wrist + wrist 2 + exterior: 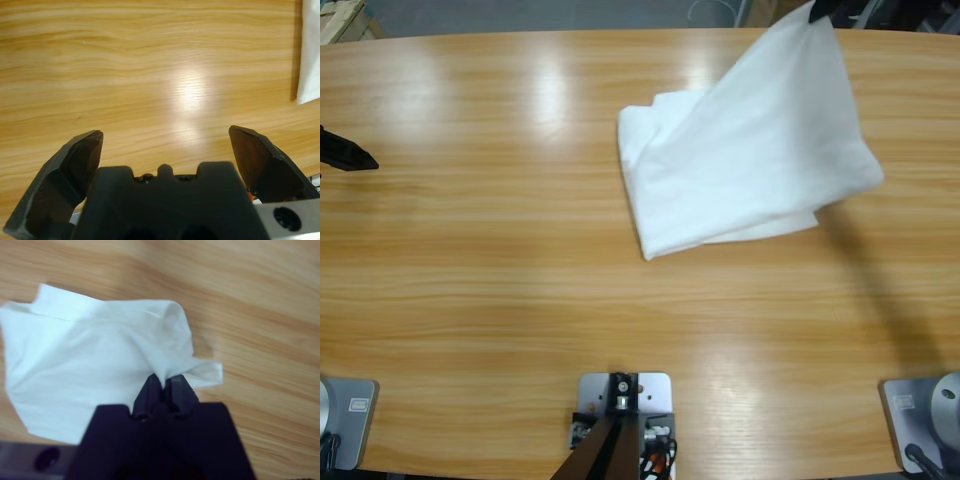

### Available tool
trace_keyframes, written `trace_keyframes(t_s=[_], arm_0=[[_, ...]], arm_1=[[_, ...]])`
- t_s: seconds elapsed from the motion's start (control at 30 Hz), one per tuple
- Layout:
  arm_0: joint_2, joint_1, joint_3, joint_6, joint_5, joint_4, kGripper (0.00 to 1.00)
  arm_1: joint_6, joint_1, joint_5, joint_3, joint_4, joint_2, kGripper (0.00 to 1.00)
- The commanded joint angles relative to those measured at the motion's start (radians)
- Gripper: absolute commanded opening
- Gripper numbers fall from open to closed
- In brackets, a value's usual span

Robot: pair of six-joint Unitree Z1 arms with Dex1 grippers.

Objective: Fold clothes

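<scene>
The right gripper has its two black jaws pinched together on a bunched corner of the one white T-shirt; the fabric fans out from that pinch. In the high view this gripper sits at the top edge, right of the middle, and holds that corner up, so the T-shirt slopes down from it to a folded part that lies flat on the right half of the wooden table.

The left gripper has its two jaws spread wide, with nothing between them but bare tabletop. A white edge of the T-shirt shows at the right border of the left wrist view. From above, this gripper pokes in at the left edge, well apart from the T-shirt.
</scene>
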Motion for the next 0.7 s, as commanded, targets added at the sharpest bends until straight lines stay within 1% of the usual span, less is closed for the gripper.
trace_keyframes(t_s=[0.03, 0.2, 0.23, 0.27, 0.3, 0.33, 0.37, 0.47, 0.53, 0.6, 0.7], arm_0=[[0.046, 0.007, 0.031, 0.014, 0.005, -0.005, 0.987], [0.046, 0.007, 0.032, 0.014, 0.005, -0.005, 0.987], [0.046, 0.007, 0.032, 0.014, 0.005, -0.005, 0.987], [0.046, 0.007, 0.032, 0.014, 0.005, -0.005, 0.987], [0.047, 0.007, 0.031, 0.014, 0.005, -0.005, 0.987], [0.047, 0.007, 0.032, 0.014, 0.005, -0.005, 0.987], [0.047, 0.007, 0.031, 0.014, 0.005, -0.005, 0.987], [0.047, 0.007, 0.031, 0.013, 0.005, -0.004, 0.987], [0.046, 0.007, 0.032, 0.013, 0.005, -0.004, 0.987], [0.042, 0.007, 0.031, 0.013, 0.005, -0.003, 0.987], [0.037, 0.007, 0.031, 0.013, 0.004, -0.003, 0.987]], arm_1=[[0.027, -0.051, -0.045, 0.02, 0.019, 0.135, 0.0], [0.055, -0.09, -0.062, 0.009, 0.026, 0.163, 0.0], [0.064, -0.097, -0.064, 0.009, 0.028, 0.167, 0.044], [0.077, -0.1, -0.074, 0.007, 0.031, 0.172, 0.444], [0.086, -0.102, -0.086, 0.001, 0.036, 0.177, 0.73], [0.088, -0.102, -0.087, -0.001, 0.04, 0.181, 0.931], [0.088, -0.102, -0.087, -0.002, 0.048, 0.186, 0.998], [0.091, -0.102, -0.083, -0.037, 0.114, 0.234, 1.0], [0.09, -0.102, -0.083, -0.041, 0.129, 0.239, 1.0], [0.097, -0.102, -0.095, -0.045, 0.135, 0.223, 1.0], [0.123, -0.106, -0.149, -0.045, 0.136, 0.156, 1.0]])
